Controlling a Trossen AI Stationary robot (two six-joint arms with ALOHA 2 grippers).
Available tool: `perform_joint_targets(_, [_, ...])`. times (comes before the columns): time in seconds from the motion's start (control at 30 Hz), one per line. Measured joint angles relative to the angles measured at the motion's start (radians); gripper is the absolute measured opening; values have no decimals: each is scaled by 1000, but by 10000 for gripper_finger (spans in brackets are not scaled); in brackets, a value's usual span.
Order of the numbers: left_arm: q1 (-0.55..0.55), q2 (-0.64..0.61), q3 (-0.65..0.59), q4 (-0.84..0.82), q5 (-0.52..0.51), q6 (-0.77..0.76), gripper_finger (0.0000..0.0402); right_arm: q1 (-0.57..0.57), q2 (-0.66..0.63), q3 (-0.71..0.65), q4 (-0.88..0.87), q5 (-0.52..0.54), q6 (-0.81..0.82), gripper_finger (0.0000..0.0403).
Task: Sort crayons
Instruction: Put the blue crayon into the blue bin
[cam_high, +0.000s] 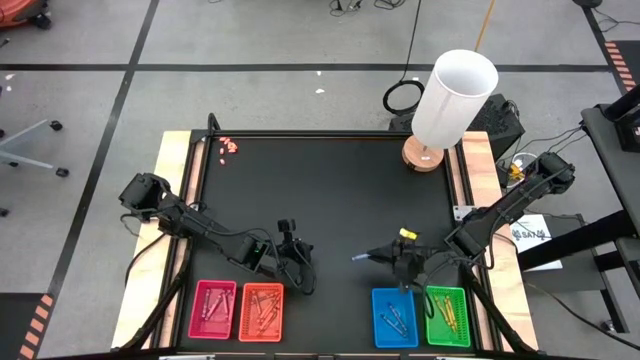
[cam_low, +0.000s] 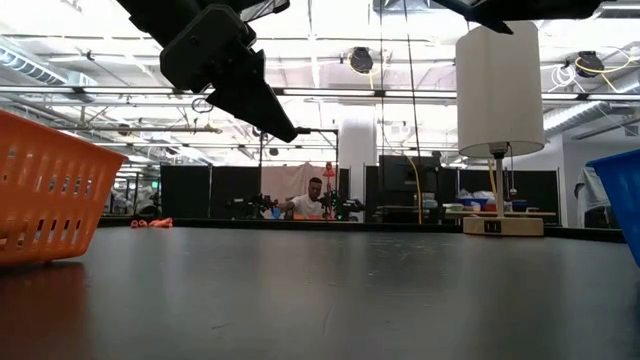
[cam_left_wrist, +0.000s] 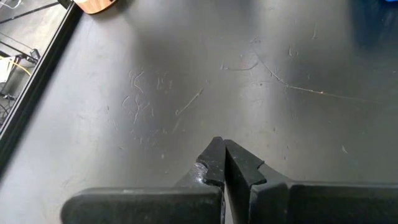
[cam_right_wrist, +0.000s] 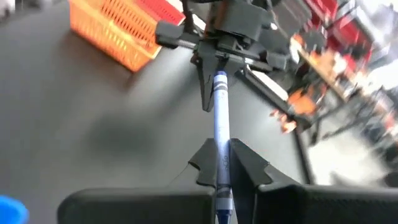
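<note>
Right wrist view gives you what the overhead cannot: the right gripper (cam_right_wrist: 222, 163) has its two dark fingers pinched onto a blue crayon (cam_right_wrist: 220, 118), which sticks straight out ahead of the tips. From above you only get that crayon as a small blue sliver (cam_high: 361, 257) just off the gripper's nose (cam_high: 378, 255), above the blue tray (cam_high: 393, 317). The left gripper (cam_left_wrist: 222, 163) is closed on nothing, fingertips together over bare mat; in the high view it sits (cam_high: 288, 243) just above the orange tray (cam_high: 261, 311). The right wrist view also catches that left gripper (cam_right_wrist: 219, 38) facing you beyond the crayon's tip, with the orange tray (cam_right_wrist: 111, 31) behind it.

The other crayons lie in the trays along the near edge: the pink tray (cam_high: 213, 309), the orange one, the blue one and the green tray (cam_high: 447, 317). The black mat (cam_high: 330, 190) carries a lamp (cam_high: 450, 100) at its far right corner and small pink-red bits (cam_high: 229, 146) at the far left. In the low view you see a person (cam_low: 313, 200) seated far back in the room
</note>
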Motion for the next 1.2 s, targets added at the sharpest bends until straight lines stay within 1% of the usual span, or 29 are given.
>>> perform_joint_targets(0.17, [0,0,0,0,0,0,6,0,0,0,0,-3,266,4])
perform_joint_targets(0.33, [0,0,0,0,0,-2,6,0,0,0,0,-7,462,4])
perform_joint_targets(0.5, [0,0,0,8,0,-2,6,0,0,0,0,-108,583,4])
perform_joint_targets(0.6, [0,0,0,27,0,-2,6,0,0,0,0,-136,666,4])
perform_joint_targets(0.7, [0,0,0,40,0,-2,6,-1,0,0,0,-148,714,4])
perform_joint_targets(0.8, [0,0,0,56,2,-2,6,0,0,0,0,-221,721,4])
perform_joint_targets(0.87, [0,0,0,59,23,-3,6,0,0,0,0,-272,751,4])
perform_joint_targets(0.97, [0,0,0,68,50,-27,6,17,0,9,-8,-312,777,4])
perform_joint_targets(1.07, [0,0,0,79,52,-29,6,57,0,18,-19,-318,787,4])
perform_joint_targets(1.2, [0,0,0,82,53,-29,6,125,1,58,-100,-317,835,4])
